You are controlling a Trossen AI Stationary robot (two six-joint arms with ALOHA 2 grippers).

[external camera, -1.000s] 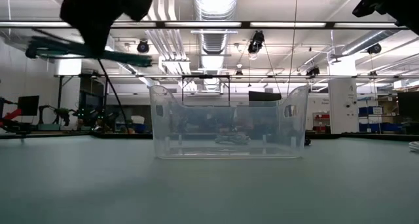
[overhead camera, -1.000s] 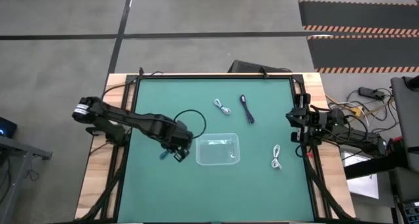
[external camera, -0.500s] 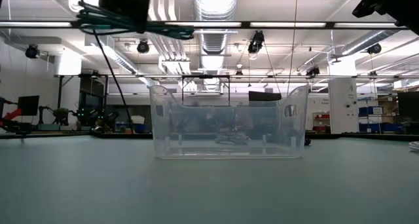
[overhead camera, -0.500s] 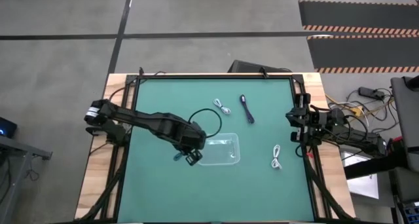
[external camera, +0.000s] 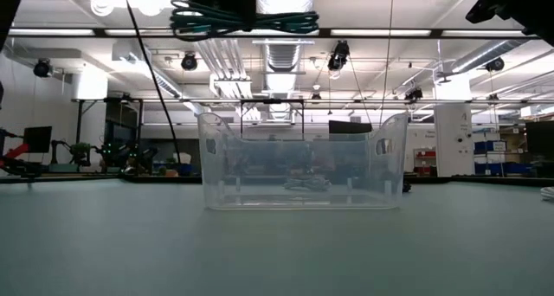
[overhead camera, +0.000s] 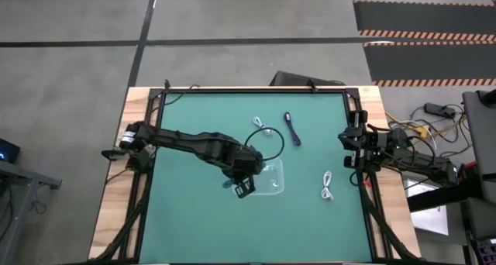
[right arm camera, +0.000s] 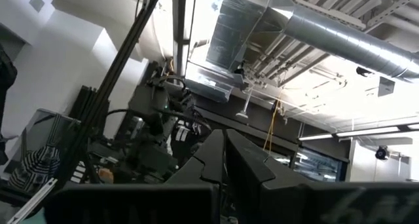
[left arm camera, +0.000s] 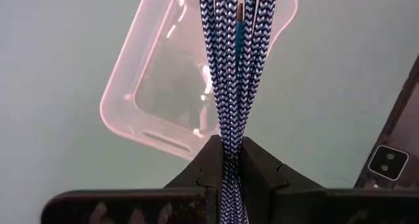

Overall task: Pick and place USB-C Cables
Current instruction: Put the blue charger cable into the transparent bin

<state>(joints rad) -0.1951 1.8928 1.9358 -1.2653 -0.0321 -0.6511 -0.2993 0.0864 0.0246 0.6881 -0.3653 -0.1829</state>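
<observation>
My left gripper [overhead camera: 242,186] hangs over the left wall of the clear tray [overhead camera: 263,177], shut on a braided blue-and-white USB-C cable bundle [left arm camera: 237,67]. In the low view the bundle [external camera: 244,21] lies level, high above the tray [external camera: 303,170]. Three more cables lie flat on the green mat: a white one [overhead camera: 263,127], a dark blue one [overhead camera: 292,129] and another white one [overhead camera: 326,186]. My right gripper [right arm camera: 222,149] waits shut at the table's right edge, pointing up into the room. My left gripper pinches several strands of the bundle [left arm camera: 229,135] together between its two fingers. The fingers come steeply from above. The strands run out lengthwise past the fingertips over the tray, and the bundle is lifted clear, level above the tray's rim.
The black wire loop [overhead camera: 263,145] trailing from my left arm arches over the mat just beyond the tray. Free mat lies near and to the left of the tray. The right arm [overhead camera: 387,153] stays along the right edge.
My left gripper has carried the cable bundle toward the table's right, from left of the tray to over its left wall, rising a little and rolling its wrist. The bundle has swung round from slanted to level.
</observation>
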